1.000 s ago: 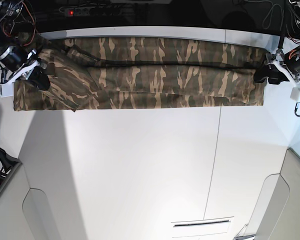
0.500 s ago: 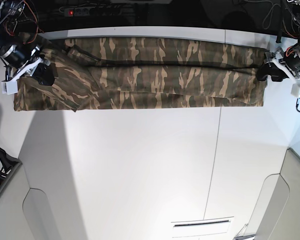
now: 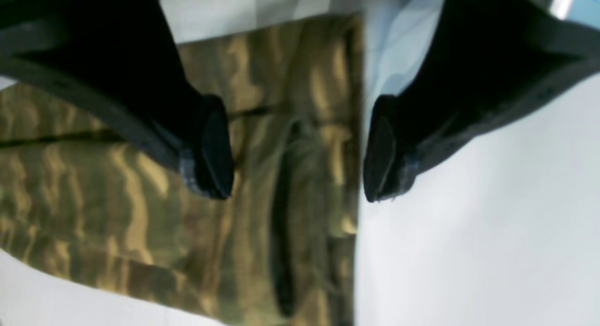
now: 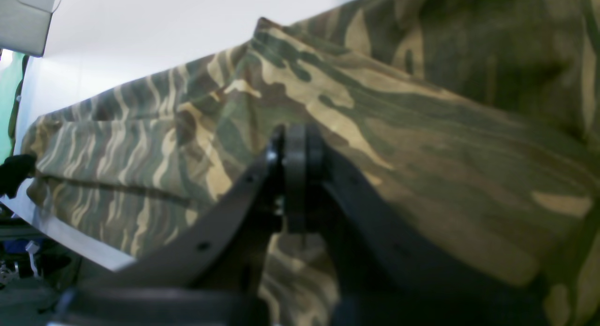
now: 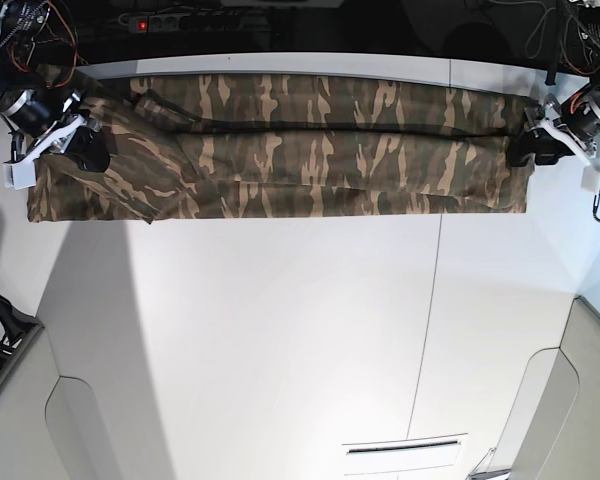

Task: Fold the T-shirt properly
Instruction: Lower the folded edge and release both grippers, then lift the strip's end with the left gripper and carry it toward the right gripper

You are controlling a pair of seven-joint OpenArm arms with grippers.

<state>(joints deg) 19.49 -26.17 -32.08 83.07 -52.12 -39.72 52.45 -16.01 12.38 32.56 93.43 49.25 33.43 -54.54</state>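
The T-shirt lies along the far edge of the white desk, folded lengthwise into a long camo band w/ a dark fold line running down its length. At one end (left side of base view) the right gripper sits over the cloth, jaws pressed together w/ nothing visible between them. At the other end the left gripper hovers over the shirt's short edge, jaws spread wide, one fingertip above fabric, the other above bare desk. Cables and a power strip lie behind the desk.
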